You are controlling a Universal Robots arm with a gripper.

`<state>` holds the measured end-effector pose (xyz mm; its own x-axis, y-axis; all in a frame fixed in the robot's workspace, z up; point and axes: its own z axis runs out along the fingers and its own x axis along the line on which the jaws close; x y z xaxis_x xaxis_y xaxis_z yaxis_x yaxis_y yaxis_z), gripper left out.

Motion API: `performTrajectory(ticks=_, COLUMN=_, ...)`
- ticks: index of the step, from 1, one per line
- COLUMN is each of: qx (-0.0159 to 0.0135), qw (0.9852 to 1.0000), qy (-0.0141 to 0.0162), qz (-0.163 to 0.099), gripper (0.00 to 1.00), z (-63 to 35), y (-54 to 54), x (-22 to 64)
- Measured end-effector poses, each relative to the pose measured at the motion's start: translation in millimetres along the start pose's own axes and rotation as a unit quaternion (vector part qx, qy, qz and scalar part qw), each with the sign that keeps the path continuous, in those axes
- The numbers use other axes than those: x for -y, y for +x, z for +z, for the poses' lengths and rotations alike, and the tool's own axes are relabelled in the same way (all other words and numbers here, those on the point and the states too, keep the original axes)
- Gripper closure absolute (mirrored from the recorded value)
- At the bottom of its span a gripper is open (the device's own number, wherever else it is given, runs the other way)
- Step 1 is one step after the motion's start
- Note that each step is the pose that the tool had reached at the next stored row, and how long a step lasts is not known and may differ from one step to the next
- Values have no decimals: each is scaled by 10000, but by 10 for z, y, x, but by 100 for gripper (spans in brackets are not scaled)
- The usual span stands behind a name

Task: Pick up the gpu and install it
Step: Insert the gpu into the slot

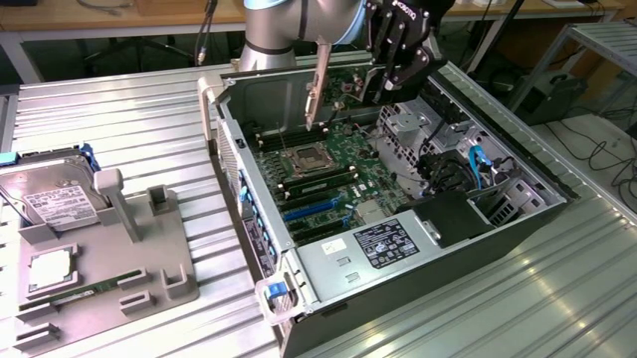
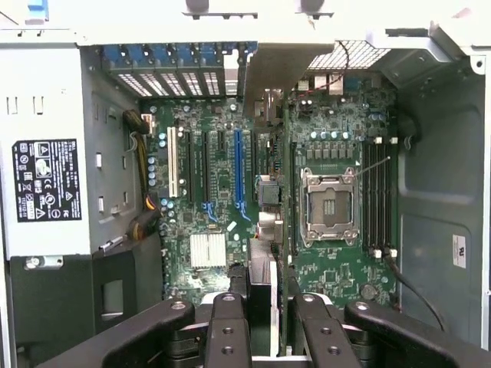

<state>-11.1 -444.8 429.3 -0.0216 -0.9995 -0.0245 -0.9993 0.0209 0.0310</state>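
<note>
The grey arm (image 1: pixel 283 26) comes in from the exterior view's top edge, its wrist pointing the black gripper (image 1: pixel 386 83) steeply downward. Its fingers (image 2: pixel 228 330) stand close together, clamped on the gpu (image 1: pixel 318 82), which hangs on edge between them.

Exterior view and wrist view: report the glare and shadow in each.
Exterior view: bright glare on the ribbed silver metal table, open grey computer case interior dimmer. Wrist view: its pale rim washed out, thin dark gpu card held in the jaws is shadowed.
</note>
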Motion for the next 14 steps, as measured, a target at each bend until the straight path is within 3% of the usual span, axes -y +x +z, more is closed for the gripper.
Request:
performTrajectory(ticks=1, qx=1, qw=10000, qy=26, qz=-12, gripper=73, z=9, y=0, x=0)
performTrajectory(ticks=3, qx=1, qw=10000, qy=45, qz=-24, gripper=73, z=23, y=1, x=1)
performTrajectory(ticks=9, qx=1, qw=10000, qy=46, qz=-63, gripper=73, z=53, y=2, x=1)
performTrajectory(ticks=14, qx=30, qw=10000, qy=46, qz=-64, gripper=73, z=79, y=2, x=2)
